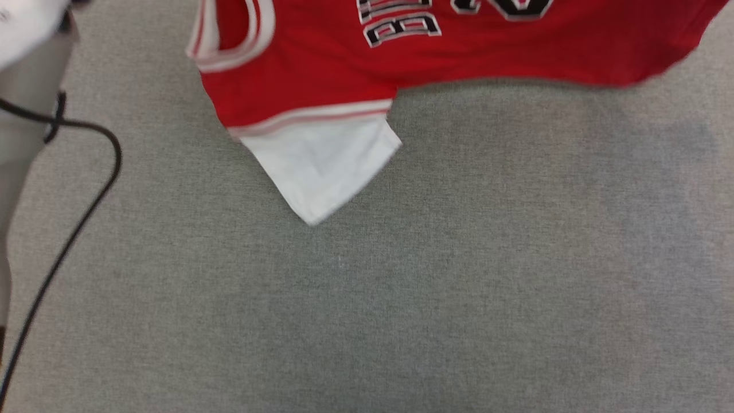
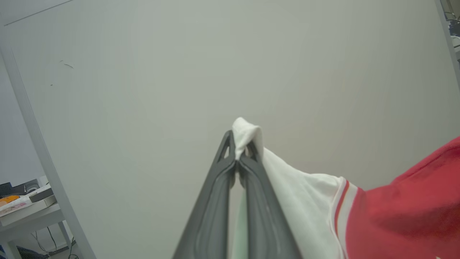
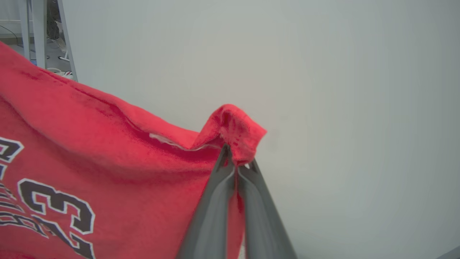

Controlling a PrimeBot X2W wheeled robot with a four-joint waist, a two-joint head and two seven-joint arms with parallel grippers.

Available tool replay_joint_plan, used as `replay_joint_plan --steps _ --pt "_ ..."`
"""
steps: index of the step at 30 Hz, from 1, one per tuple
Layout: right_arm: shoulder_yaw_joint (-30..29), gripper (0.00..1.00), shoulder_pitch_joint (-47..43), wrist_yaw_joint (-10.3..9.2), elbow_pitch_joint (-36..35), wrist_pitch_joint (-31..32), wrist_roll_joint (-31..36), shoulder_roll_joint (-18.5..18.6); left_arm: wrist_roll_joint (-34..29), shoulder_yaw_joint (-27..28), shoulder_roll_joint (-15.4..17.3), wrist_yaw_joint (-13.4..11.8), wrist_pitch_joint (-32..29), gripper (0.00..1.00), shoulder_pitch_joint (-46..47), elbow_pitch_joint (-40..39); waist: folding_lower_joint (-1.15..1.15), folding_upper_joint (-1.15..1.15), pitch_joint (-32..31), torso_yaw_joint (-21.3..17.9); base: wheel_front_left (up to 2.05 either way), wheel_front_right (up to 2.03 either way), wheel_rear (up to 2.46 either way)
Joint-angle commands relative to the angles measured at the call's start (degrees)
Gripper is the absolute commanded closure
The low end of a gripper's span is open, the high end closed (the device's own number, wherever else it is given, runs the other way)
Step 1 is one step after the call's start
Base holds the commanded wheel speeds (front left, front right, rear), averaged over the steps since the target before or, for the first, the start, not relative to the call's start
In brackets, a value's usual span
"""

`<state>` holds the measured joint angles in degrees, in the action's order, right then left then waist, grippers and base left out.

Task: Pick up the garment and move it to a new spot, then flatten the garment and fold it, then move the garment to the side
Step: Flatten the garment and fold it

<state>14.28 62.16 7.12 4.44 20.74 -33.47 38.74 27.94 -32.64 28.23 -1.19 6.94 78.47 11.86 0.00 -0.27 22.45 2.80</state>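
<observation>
Red cloth with black, white-edged lettering spreads across the top of the head view: the shirt (image 1: 321, 63) hangs over a grey fabric surface (image 1: 401, 298), with one white sleeve (image 1: 321, 166) pointing down and towards the robot. A black cable (image 1: 86, 212) loops along the left edge. In the left wrist view, the left gripper (image 2: 237, 158) is pinched tight on a bunched fold of white sleeve cloth, striped trim and red body trailing off to the right. In the right wrist view, the right gripper (image 3: 235, 167) is clamped on a bunched red edge, the printed number (image 3: 54, 212) sagging to the left. Behind both is a pale wall (image 2: 143, 90).
</observation>
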Motion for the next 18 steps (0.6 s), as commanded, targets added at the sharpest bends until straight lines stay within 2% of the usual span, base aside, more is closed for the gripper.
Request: replay_joint_plan --steps 1,10,18 --pt "-0.3 1.0 3.4 0.36 1.2 -0.1 0.9 -0.8 -0.7 0.6 -0.6 0.6 -0.1 1.0 3.7 1.3 0.0 0.27 5.8 -1.4 0.0 0.0 0.0" --pt "2.9 1.0 26.3 0.36 12.7 -3.4 6.8 -4.3 -3.1 1.6 -3.4 4.0 0.7 1.0 25.1 13.2 0.0 0.27 11.2 -2.6 0.0 0.0 0.0" --pt "6.8 1.0 38.6 0.36 22.8 -7.6 8.2 -6.8 -3.6 1.4 -4.5 6.0 2.6 1.0 34.7 21.1 0.0 0.27 13.8 -3.0 0.0 0.0 0.0"
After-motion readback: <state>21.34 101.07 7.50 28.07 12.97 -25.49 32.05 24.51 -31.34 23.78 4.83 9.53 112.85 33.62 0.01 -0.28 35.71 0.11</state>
